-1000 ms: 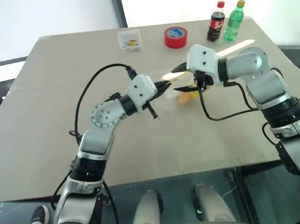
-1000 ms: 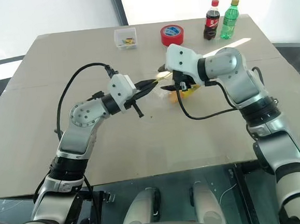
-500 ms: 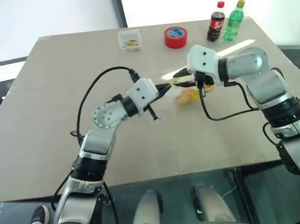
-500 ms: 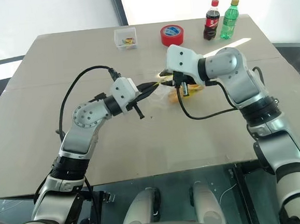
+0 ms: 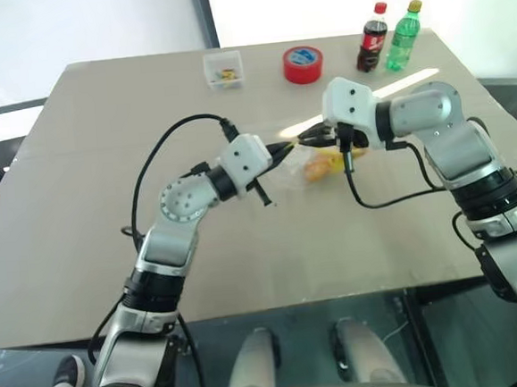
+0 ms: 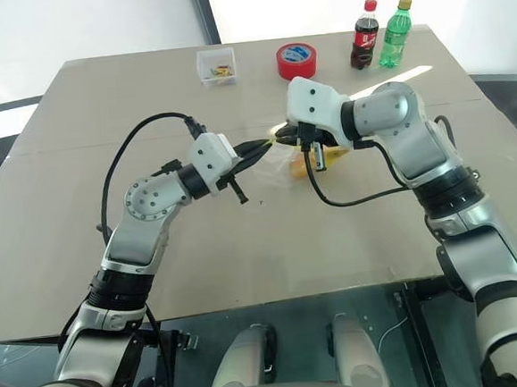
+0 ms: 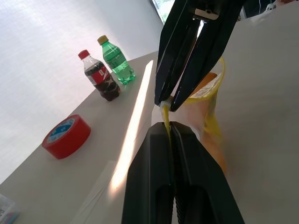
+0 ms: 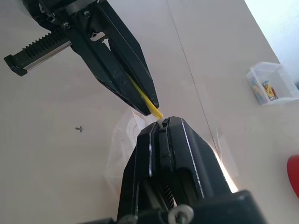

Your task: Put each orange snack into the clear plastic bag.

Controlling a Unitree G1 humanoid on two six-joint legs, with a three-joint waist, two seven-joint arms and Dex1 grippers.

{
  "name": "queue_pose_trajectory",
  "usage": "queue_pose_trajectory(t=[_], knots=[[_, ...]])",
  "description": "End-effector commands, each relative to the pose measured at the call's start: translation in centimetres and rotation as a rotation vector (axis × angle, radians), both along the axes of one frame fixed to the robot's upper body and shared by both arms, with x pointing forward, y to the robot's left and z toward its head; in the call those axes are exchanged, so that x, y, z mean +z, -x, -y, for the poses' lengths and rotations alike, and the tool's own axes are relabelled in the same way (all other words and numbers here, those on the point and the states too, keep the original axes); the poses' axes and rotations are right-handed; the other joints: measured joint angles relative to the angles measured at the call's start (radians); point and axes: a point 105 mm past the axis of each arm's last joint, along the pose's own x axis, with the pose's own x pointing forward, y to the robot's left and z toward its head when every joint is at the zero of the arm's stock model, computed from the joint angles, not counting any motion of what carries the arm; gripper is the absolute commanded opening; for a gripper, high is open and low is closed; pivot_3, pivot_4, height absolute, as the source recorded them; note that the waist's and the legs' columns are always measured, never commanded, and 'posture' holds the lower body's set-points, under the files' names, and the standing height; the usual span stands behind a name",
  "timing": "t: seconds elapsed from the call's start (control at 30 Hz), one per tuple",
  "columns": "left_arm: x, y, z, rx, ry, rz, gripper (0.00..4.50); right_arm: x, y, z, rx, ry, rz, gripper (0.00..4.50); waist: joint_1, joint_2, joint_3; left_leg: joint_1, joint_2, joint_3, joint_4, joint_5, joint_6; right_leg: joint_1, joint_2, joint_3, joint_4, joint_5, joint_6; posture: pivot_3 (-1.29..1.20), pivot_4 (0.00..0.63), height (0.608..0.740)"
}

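The clear plastic bag (image 5: pixel 299 165) hangs just above the table between my two grippers, its yellow zip strip (image 7: pixel 164 115) stretched between them. My left gripper (image 5: pixel 291 147) is shut on one end of the strip. My right gripper (image 5: pixel 308 138) is shut on the strip right opposite, the two sets of fingertips nearly touching (image 8: pixel 160 122). An orange snack (image 5: pixel 317 168) shows through the plastic in the bag's lower part (image 7: pixel 213 145). How many snacks are inside I cannot tell.
Along the far edge of the table (image 5: pixel 81 216) stand a small clear box (image 5: pixel 224 69), a red tape roll (image 5: pixel 303 64), a cola bottle (image 5: pixel 373 37) and a green bottle (image 5: pixel 404 34). Black cables loop beside both wrists.
My right gripper's fingers stood open around the bag's mouth a second ago and have since shut on the yellow strip. The left gripper kept its hold, and neither arm shifted.
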Motion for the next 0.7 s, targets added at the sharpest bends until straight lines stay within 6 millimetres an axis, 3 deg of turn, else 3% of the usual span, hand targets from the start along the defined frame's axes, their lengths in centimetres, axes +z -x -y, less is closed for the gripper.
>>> queue_pose_trajectory(t=[0.03,0.53,0.6,0.7], knots=[[0.4,0.1,-0.5,0.003,-0.009,0.028,0.00,1.8,-0.9,2.1,-0.082,-0.007,0.084,0.07,0.000,0.000,0.000,0.000,0.000,0.000,0.000,0.000,0.000,0.000,0.000,0.000,0.000,0.000,0.000,0.00,0.150,0.740],[0.5,-0.2,-0.8,0.012,-0.011,0.040,0.00,2.6,-3.5,12.5,-0.428,0.102,0.114,0.07,-0.001,0.000,0.000,0.000,0.000,0.000,0.000,0.000,0.000,0.000,0.000,0.000,0.000,0.000,0.000,0.00,0.150,0.740],[0.6,-0.3,-0.9,0.014,0.001,0.037,0.00,2.7,-3.8,12.9,-0.452,0.098,0.129,0.07,-0.001,0.000,0.000,0.000,0.000,0.000,0.000,0.000,0.000,0.000,0.000,0.000,0.000,0.000,0.000,0.00,0.150,0.740],[1.6,-1.3,-0.8,0.040,0.037,0.057,0.00,3.6,-4.3,11.7,-0.447,0.009,0.155,0.07,-0.001,0.000,0.000,0.000,0.000,0.001,0.000,0.000,0.000,0.000,0.000,0.000,0.000,0.000,0.000,0.00,0.150,0.740]])
